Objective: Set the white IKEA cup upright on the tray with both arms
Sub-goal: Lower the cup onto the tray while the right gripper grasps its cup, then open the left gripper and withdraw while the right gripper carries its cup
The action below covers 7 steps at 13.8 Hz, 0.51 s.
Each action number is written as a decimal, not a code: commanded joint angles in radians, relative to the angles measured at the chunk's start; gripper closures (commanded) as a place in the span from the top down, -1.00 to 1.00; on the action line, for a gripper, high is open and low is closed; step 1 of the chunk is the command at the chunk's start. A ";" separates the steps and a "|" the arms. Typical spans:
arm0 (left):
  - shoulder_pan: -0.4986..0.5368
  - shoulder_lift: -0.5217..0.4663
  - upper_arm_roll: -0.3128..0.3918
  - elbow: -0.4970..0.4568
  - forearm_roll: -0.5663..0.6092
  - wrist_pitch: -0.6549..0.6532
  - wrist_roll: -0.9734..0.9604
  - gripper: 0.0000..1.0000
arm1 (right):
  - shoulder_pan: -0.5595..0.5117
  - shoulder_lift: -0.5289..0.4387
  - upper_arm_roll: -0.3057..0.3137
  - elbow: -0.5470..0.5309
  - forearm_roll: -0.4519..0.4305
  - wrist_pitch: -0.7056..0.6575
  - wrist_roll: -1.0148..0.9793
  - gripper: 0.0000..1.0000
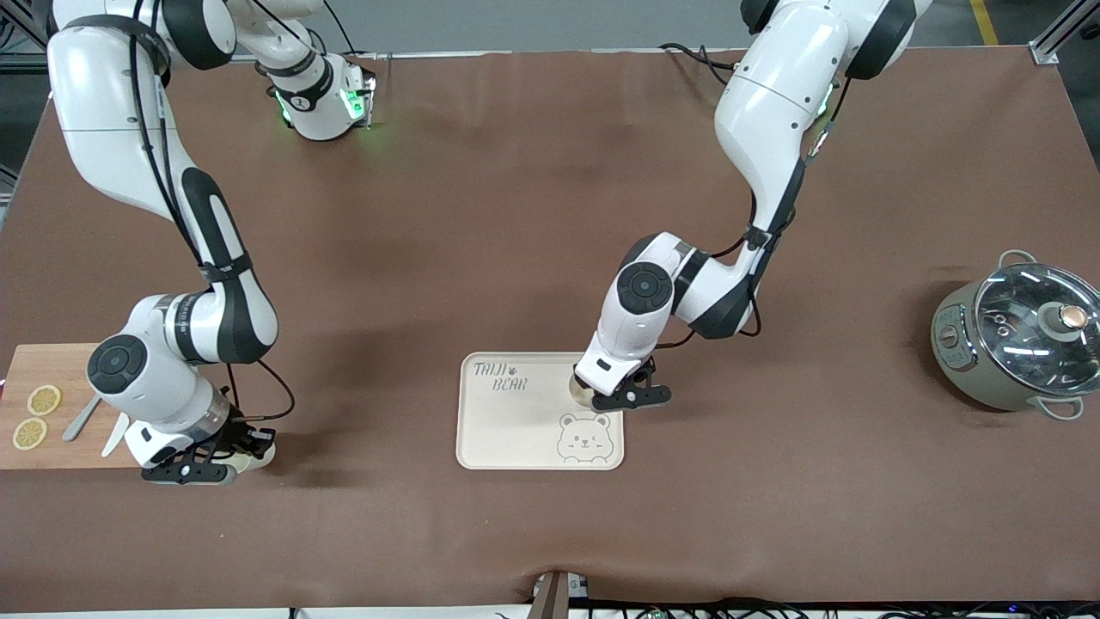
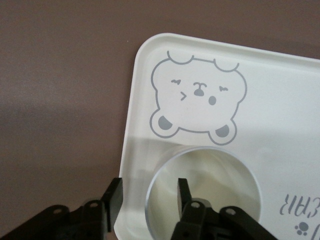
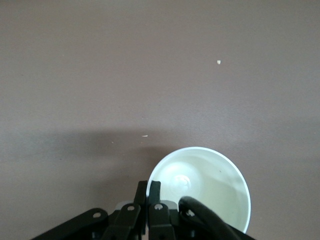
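Observation:
A white cup (image 1: 583,391) stands upright in the cream TAIJI BEAR tray (image 1: 516,421), at the corner toward the left arm's end, above the bear drawing. My left gripper (image 1: 632,397) is over it, open. In the left wrist view the fingers (image 2: 114,197) straddle the cup's wall without clamping it: one outside, one inside the cup (image 2: 215,185); the tray (image 2: 280,100) lies under it. My right gripper (image 1: 193,471) is shut on the rim of a second white cup (image 1: 253,456), upright and low at the table beside the cutting board. The right wrist view shows this grip (image 3: 148,187) on the cup (image 3: 210,185).
A wooden cutting board (image 1: 51,370) with two lemon slices and a knife lies at the right arm's end of the table. A grey pot with a glass lid (image 1: 1018,340) stands at the left arm's end. Brown cloth covers the table.

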 commanded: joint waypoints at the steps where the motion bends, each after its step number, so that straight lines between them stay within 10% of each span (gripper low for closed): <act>1: 0.001 0.002 0.010 0.030 0.030 -0.010 -0.035 1.00 | 0.031 0.000 0.004 0.050 0.003 -0.012 -0.007 -1.00; 7: 0.059 -0.070 0.007 0.029 0.021 -0.091 -0.024 1.00 | 0.153 0.000 0.003 0.119 -0.004 -0.068 0.051 -1.00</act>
